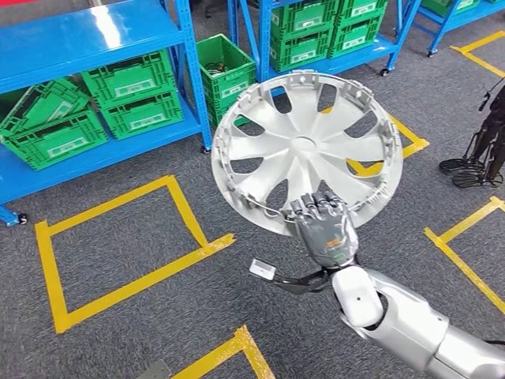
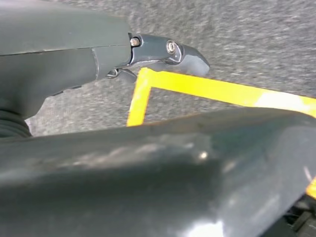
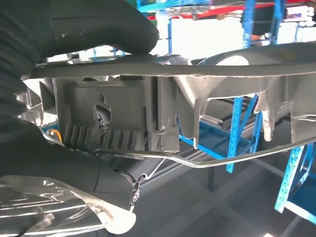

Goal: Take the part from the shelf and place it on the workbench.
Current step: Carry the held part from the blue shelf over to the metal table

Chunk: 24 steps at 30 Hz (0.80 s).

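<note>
The part is a round silver wheel cover (image 1: 307,146) with spokes and a clipped rim. My right hand (image 1: 324,225) grips its near edge and holds it tilted in the air above the grey carpet. In the right wrist view the cover's rim (image 3: 223,66) and its wire ring run across the picture, pinched between my thumb (image 3: 93,24) and the fingers below. My left hand (image 2: 111,98) hangs over the floor with a finger (image 2: 168,49) stretched out and nothing in it.
Blue shelves (image 1: 89,35) with green crates (image 1: 134,95) stand ahead on the left, and more racks (image 1: 334,31) stand behind the cover. Yellow tape (image 1: 119,292) marks boxes on the carpet. A dark legged machine stands at the right edge.
</note>
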Tool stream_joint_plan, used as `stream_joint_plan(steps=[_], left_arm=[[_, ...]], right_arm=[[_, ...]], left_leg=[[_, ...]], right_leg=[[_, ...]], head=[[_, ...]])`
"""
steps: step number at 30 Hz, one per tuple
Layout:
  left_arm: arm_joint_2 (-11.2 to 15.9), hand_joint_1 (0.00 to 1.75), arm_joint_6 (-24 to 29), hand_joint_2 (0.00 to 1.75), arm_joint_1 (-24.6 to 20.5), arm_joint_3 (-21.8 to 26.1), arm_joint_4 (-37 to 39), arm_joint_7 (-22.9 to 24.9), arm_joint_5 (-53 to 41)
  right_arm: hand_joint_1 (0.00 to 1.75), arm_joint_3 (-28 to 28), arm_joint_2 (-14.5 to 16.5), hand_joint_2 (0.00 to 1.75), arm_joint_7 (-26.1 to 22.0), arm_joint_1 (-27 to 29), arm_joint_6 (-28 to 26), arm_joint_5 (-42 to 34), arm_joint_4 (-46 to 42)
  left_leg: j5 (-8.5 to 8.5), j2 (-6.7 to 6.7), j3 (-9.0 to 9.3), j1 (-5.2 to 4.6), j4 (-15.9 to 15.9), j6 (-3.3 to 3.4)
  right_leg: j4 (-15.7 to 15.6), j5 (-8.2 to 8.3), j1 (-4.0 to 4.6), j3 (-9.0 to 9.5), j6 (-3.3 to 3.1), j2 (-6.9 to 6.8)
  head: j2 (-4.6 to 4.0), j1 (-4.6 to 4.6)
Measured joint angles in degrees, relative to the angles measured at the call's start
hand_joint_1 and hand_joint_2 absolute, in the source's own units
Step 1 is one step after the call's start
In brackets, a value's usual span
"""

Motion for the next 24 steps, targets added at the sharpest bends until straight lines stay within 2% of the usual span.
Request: stream_joint_plan(steps=[1,2,3,4,5,6,7,8,9,10,11,13,15,17,18,19,20,21,22,24], left_arm=[[-0.12,0.00,0.27,0.00,0.25,-0.07,0.01,-0.11,-0.14],[-0.28,0.00,0.47,0.00,0.55,-0.11,0.03,-0.17,-0.25],[-0.40,0.00,0.61,0.00,0.82,-0.13,0.07,-0.17,-0.33],[-0.53,0.00,0.68,0.00,0.99,-0.15,0.10,-0.17,-0.41],[-0.67,0.00,0.73,0.00,1.08,-0.18,0.13,-0.17,-0.42],[-0.81,0.00,0.77,0.00,1.10,-0.20,0.15,-0.17,-0.43],[-0.94,0.00,0.79,0.00,1.08,-0.24,0.15,-0.17,-0.43],[-1.00,0.00,0.82,0.00,1.07,-0.27,0.15,-0.17,-0.43],[-1.04,0.00,0.85,0.00,1.07,-0.32,0.15,-0.17,-0.43],[-1.04,0.00,0.87,0.00,1.08,-0.37,0.16,-0.17,-0.43],[-1.04,0.00,0.88,0.00,1.09,-0.42,0.16,-0.17,-0.44],[-1.08,0.00,0.89,0.00,1.05,-0.53,0.16,-0.15,-0.56],[-1.12,0.00,0.89,0.00,1.03,-0.60,0.18,-0.02,-0.85],[-1.23,0.00,0.89,0.00,1.18,-0.64,0.24,0.16,-1.06],[-1.30,0.00,0.87,0.00,1.33,-0.65,0.29,0.26,-1.09],[-1.36,0.00,0.84,0.00,1.46,-0.67,0.33,0.35,-1.12],[-1.42,0.00,0.82,0.00,1.55,-0.68,0.36,0.49,-1.13],[-1.48,0.00,0.81,0.00,1.57,-0.71,0.38,0.70,-1.13],[-1.53,0.00,0.80,0.00,1.55,-0.73,0.38,0.91,-1.13],[-1.63,0.00,0.81,0.00,1.49,-0.77,0.39,1.39,-1.13]], right_arm=[[1.75,-0.10,-0.78,1.75,0.01,0.24,0.26,-0.01,-0.72],[1.75,-0.14,-1.43,1.75,0.01,0.44,0.47,0.01,-1.36],[1.75,-0.16,-1.97,1.75,0.01,0.67,0.61,0.03,-1.92],[1.75,-0.17,-2.39,1.75,0.01,0.92,0.69,0.05,-2.36],[1.75,-0.18,-2.75,1.75,0.01,1.13,0.78,0.05,-2.73],[1.75,-0.19,-3.07,1.75,0.01,1.26,0.87,0.04,-3.05],[1.75,-0.24,-3.36,1.75,0.01,1.32,0.95,0.02,-3.35],[1.75,-0.34,-3.62,1.75,0.01,1.31,1.01,0.00,-3.63],[1.75,-0.48,-3.79,1.75,0.01,1.28,1.05,0.00,-3.92],[1.75,-0.61,-3.87,1.75,0.01,1.28,1.07,0.03,-4.17],[1.75,-0.72,-3.95,1.75,0.01,1.32,1.10,0.05,-4.38],[1.75,-0.91,-4.21,1.75,0.01,1.53,1.21,0.07,-4.76],[1.75,-1.23,-4.47,1.75,0.01,1.69,1.31,0.01,-5.06],[1.75,-1.42,-4.56,1.75,0.01,1.82,1.35,0.02,-5.21],[1.75,-1.43,-4.56,1.75,0.01,1.89,1.38,0.04,-5.23],[1.75,-1.40,-4.56,1.75,0.01,1.97,1.40,0.06,-5.23],[1.75,-1.40,-4.56,1.75,0.01,2.05,1.43,0.06,-5.22],[1.75,-1.39,-4.56,1.75,0.01,2.14,1.47,0.05,-5.22],[1.75,-1.39,-4.56,1.75,0.01,2.20,1.51,0.04,-5.21],[1.75,-1.38,-4.49,1.75,0.01,2.19,1.56,0.04,-5.21]], left_leg=[[0.06,0.65,0.07,0.00,-0.12,0.12],[0.03,1.36,0.08,-0.02,-0.13,0.22],[-0.02,2.15,0.09,-0.03,-0.10,0.26],[-0.08,2.92,0.13,-0.03,-0.08,0.26],[-0.15,3.64,0.17,0.00,-0.03,0.22],[-0.26,4.28,0.22,0.05,0.06,0.09],[-0.43,4.86,0.28,0.11,0.24,-0.13],[-0.65,5.38,0.28,0.03,0.47,-0.45],[-0.86,5.87,0.25,-0.08,0.77,-0.79],[-1.00,6.33,0.26,-0.24,0.98,-1.09],[-1.06,6.80,0.31,-0.40,1.07,-1.32],[-1.25,7.37,0.53,-0.31,1.12,-1.75],[-3.10,5.53,-0.08,-0.02,3.24,-2.20],[-6.76,2.95,-2.56,0.12,9.62,-2.37],[-8.38,2.44,-4.14,0.12,13.39,-2.34],[-9.15,2.24,-5.31,0.10,16.09,-2.27],[-8.97,2.14,-5.82,0.08,17.19,-2.12],[-7.61,1.97,-5.31,0.04,15.95,-1.87],[-5.63,1.57,-4.08,-0.02,13.10,-1.54],[-2.24,-0.76,-0.95,-0.03,5.95,-0.80]], right_leg=[[2.89,-1.66,0.02,-1.38,0.24,-1.77],[6.66,-3.44,-0.02,-3.10,0.50,-2.87],[10.25,-4.72,-0.13,-4.79,0.75,-3.34],[12.53,-5.14,-0.28,-5.87,1.01,-3.57],[12.81,-4.52,-0.46,-5.99,1.28,-3.80],[10.73,-2.93,-0.65,-4.90,1.52,-4.19],[6.87,-0.91,-0.79,-2.88,1.73,-5.06],[2.89,0.43,-0.66,-0.65,1.84,-6.29],[-0.23,1.33,-0.55,1.06,1.63,-7.11],[-1.98,1.56,-0.40,2.01,1.30,-7.59],[-2.35,1.33,-0.21,2.23,0.85,-7.44],[-2.37,1.57,-0.35,2.08,-0.02,-6.20],[-2.47,1.82,-0.55,2.11,-0.83,-5.12],[-2.51,1.96,-0.62,2.12,-1.41,-3.96],[-2.51,1.99,-0.55,2.12,-1.54,-3.28],[-2.50,2.01,-0.47,2.12,-1.58,-2.57],[-2.50,2.03,-0.38,2.13,-1.61,-1.83],[-2.48,2.06,-0.32,2.15,-1.60,-1.06],[-2.47,2.09,-0.27,2.18,-1.57,-0.34],[-2.37,2.20,-0.27,2.08,-1.39,1.03]], head=[[0.00,0.17],[0.00,0.33],[0.00,0.36],[0.00,0.35],[0.00,0.36],[0.00,0.36],[0.00,0.36],[0.00,0.41],[0.00,0.45],[0.00,0.44],[0.00,0.42],[0.00,0.35],[0.00,0.26],[0.00,0.06],[0.00,-0.01],[0.00,-0.03],[0.00,-0.03],[0.00,-0.03],[0.00,-0.04],[0.00,0.01]])
